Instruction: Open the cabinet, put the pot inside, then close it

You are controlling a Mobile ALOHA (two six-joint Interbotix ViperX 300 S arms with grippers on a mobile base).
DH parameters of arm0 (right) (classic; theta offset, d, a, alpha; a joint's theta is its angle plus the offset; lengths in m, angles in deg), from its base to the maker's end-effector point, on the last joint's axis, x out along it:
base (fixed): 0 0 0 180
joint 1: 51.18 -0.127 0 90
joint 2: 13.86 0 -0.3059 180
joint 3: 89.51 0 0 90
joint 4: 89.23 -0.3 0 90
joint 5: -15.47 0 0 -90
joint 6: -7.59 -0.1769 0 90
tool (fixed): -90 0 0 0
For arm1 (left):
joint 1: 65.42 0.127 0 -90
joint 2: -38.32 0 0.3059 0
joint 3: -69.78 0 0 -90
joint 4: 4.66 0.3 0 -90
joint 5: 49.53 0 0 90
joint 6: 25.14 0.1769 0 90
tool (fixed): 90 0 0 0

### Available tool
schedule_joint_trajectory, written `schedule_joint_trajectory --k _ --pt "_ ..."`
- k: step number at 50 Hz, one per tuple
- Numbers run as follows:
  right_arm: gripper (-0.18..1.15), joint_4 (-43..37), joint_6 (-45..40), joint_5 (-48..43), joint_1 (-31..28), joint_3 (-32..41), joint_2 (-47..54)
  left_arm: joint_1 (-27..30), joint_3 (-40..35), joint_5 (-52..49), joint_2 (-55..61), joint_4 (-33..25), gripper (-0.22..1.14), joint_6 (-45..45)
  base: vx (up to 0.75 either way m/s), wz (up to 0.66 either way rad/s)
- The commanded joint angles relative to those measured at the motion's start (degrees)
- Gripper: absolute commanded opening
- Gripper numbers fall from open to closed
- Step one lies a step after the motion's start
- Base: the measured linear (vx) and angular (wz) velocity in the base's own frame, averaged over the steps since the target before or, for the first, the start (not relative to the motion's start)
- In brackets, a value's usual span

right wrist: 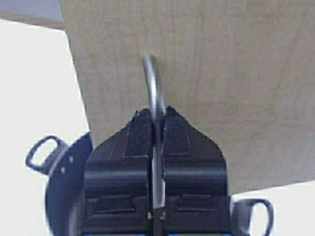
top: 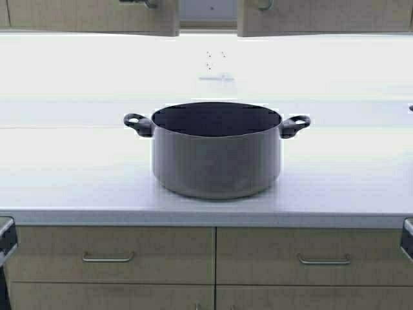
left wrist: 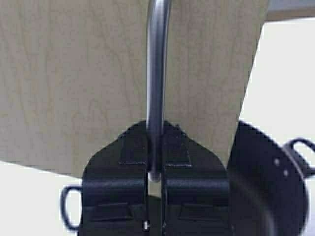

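Observation:
The grey pot (top: 216,152) stands lidless on the white counter (top: 64,181), in the middle. It also shows in the left wrist view (left wrist: 268,187) and the right wrist view (right wrist: 64,191). Above it, the cabinet's left door (top: 90,16) and right door (top: 322,16) reach the top edge, with a gap (top: 208,10) between them. My left gripper (left wrist: 156,129) is shut on the left door's silver bar handle (left wrist: 157,64). My right gripper (right wrist: 156,115) is shut on the right door's silver handle (right wrist: 153,83). Both grippers are almost wholly out of the high view's top.
Below the counter are beige drawer fronts with horizontal handles, one on the left (top: 108,258) and one on the right (top: 324,261). Dark parts of the robot show at the lower left (top: 6,239) and lower right (top: 406,239) edges.

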Motion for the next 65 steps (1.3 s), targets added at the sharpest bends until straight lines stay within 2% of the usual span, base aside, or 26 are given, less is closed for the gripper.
schedule_joint_trajectory --k 1,16,25,30,32,35,38,41,43,45,48,53,57,60,65 --pt "0.07 0.53 0.18 0.88 2.99 -1.67 -2.99 3.25 0.62 -2.46 -4.48 0.79 0.03 -0.97 -0.09 0.00" --pt "0.07 2.02 0.26 5.63 8.96 -6.06 -9.23 7.91 4.66 -7.56 -10.99 0.79 0.03 -0.97 -0.08 -0.01" --pt "0.07 4.13 0.26 9.32 11.25 -6.06 -10.90 10.11 6.77 -9.49 -14.59 1.05 0.03 -1.05 -0.07 -0.03" --pt "0.14 4.48 0.00 10.99 11.60 -5.98 -11.16 10.81 7.65 -9.49 -16.26 1.05 0.06 -0.70 -0.05 -0.04" --pt "0.23 4.66 -0.09 12.13 11.60 -6.06 -11.43 10.81 7.91 -9.76 -16.52 1.49 0.10 -0.35 -0.04 -0.04" --pt "0.45 4.83 0.00 15.29 11.60 -5.98 -11.95 10.81 8.00 -11.43 -16.79 2.64 0.23 0.18 -0.04 -0.03" --pt "0.69 5.36 0.00 19.69 11.95 -5.98 -12.66 10.81 8.00 -14.77 -17.23 3.16 0.42 0.18 -0.02 -0.02" --pt "0.88 6.33 0.00 24.43 12.39 -6.33 -13.80 10.90 8.44 -17.49 -18.11 3.16 0.61 0.09 -0.01 -0.01" --pt "0.94 7.12 -0.09 27.60 12.83 -6.42 -14.50 10.90 8.96 -18.98 -18.98 3.16 0.73 0.00 0.00 0.00" --pt "0.94 7.82 -0.26 30.59 13.01 -6.59 -15.38 10.90 9.58 -20.04 -19.95 3.08 0.82 -0.35 0.01 -0.02" --pt "0.93 8.61 -0.70 34.72 13.10 -6.68 -16.70 10.90 10.72 -21.27 -21.80 2.99 0.86 -0.53 0.01 -0.02" --pt "0.88 9.58 -1.85 39.20 13.01 -7.29 -19.25 10.81 12.22 -23.20 -24.61 3.16 0.80 -0.53 0.01 0.01" --pt "0.81 9.58 -2.64 40.17 12.66 -8.53 -21.62 10.63 13.36 -25.40 -27.07 3.25 0.66 -0.35 0.00 0.01" --pt "0.71 9.49 -3.08 40.17 11.25 -8.96 -22.76 9.58 14.24 -26.02 -28.74 3.25 0.48 -0.35 0.00 0.00" --pt "0.43 9.32 -3.16 38.94 6.42 -8.79 -23.29 4.13 14.85 -25.66 -30.06 3.60 0.00 0.09 0.00 0.00"
